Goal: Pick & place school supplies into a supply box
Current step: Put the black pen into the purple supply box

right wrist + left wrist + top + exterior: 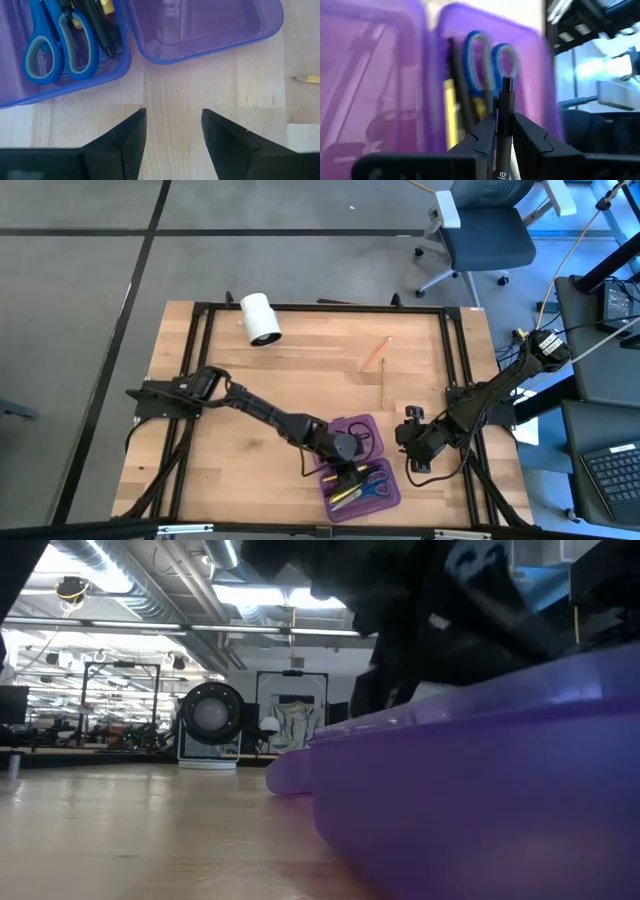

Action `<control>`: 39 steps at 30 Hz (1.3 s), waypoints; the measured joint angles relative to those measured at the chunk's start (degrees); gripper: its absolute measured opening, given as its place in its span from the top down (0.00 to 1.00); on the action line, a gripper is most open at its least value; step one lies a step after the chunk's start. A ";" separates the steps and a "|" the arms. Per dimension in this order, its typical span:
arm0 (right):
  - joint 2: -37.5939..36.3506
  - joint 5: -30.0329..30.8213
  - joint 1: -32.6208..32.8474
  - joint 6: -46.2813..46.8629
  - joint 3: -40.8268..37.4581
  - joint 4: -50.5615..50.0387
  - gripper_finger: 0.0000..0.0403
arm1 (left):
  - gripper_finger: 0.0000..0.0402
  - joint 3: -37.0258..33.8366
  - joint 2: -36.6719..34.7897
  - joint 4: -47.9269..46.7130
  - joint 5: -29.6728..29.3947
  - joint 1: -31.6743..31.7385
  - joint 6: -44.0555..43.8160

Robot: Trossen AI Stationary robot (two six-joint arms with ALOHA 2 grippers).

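The purple supply box (362,465) lies open near the table's front edge. Its near half (485,75) holds blue-handled scissors (487,60), a yellow pen (451,107) and a black pen (102,30). My left gripper (505,122) hangs over that half (348,472), shut on a black pen (506,97). My right gripper (174,117) stands open over bare wood just right of the box (412,448). An orange pencil (375,352) and a thin pencil (382,385) lie flat on the table beyond the box. My left gripper pinches the black pen's shaft (504,117) between its two fingers, a short way below the pen's capped end (507,84), which sticks out past the fingertips. The fingers slant down from the table's left side. The pen is clear of the box's contents.
A white roll (260,318) lies at the table's far left. A pencil tip (306,78) shows on the wood beside the box's empty half (200,22). In the low view the purple box wall (480,780) fills the foreground. An office chair (485,230) stands beyond the table.
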 joint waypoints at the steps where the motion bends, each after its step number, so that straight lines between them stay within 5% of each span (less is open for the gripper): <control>1: 0.00 0.00 0.02 0.00 0.00 -0.02 0.52 | 0.89 0.00 0.07 -0.76 0.12 0.10 -0.32; 17: 0.00 0.00 0.01 0.00 0.00 -0.02 0.52 | 0.89 0.04 0.65 -14.02 8.79 3.63 2.05; 28: 0.00 0.00 0.00 0.09 0.00 -0.02 0.52 | 0.89 0.40 -0.09 -14.37 10.87 3.93 4.98; 39: 0.02 -0.01 0.01 0.20 0.00 -0.02 0.52 | 0.89 5.52 -0.11 -27.43 10.87 3.58 11.08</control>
